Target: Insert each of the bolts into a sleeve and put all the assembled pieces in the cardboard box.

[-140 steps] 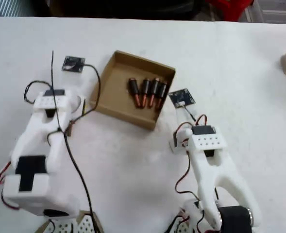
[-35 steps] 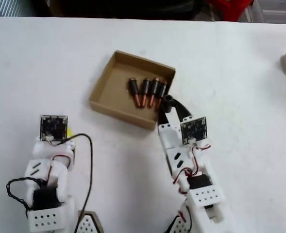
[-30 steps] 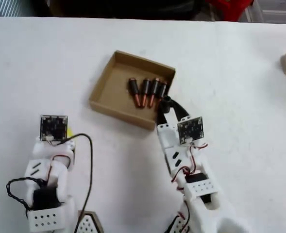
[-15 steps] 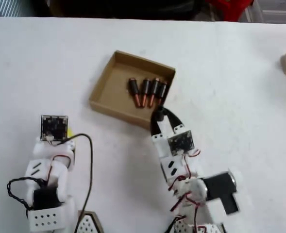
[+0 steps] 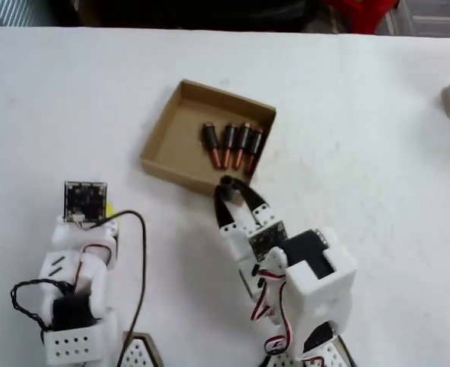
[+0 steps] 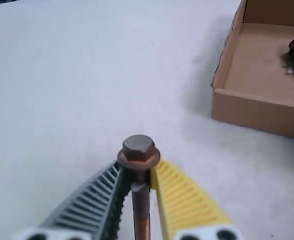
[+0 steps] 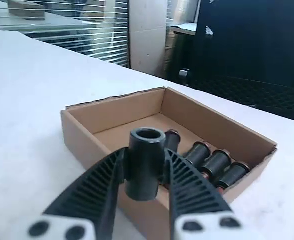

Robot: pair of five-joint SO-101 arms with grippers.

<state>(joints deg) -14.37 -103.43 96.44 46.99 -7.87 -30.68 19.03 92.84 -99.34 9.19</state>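
L gripper (image 6: 137, 169) closed on bolt (image 6: 139, 151) below its head; R gripper (image 7: 146, 159) nipping sleeve (image 7: 145, 175) mid-body. Both look stiff, smooth, prob slippery: grip square.

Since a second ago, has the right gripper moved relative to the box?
Yes. In the high view the right gripper, shut on a sleeve, has shifted from the cardboard box's right corner leftward along its near wall.

No lettering, number, label or sign can be read anywhere, not even on the cardboard box (image 5: 180, 139).
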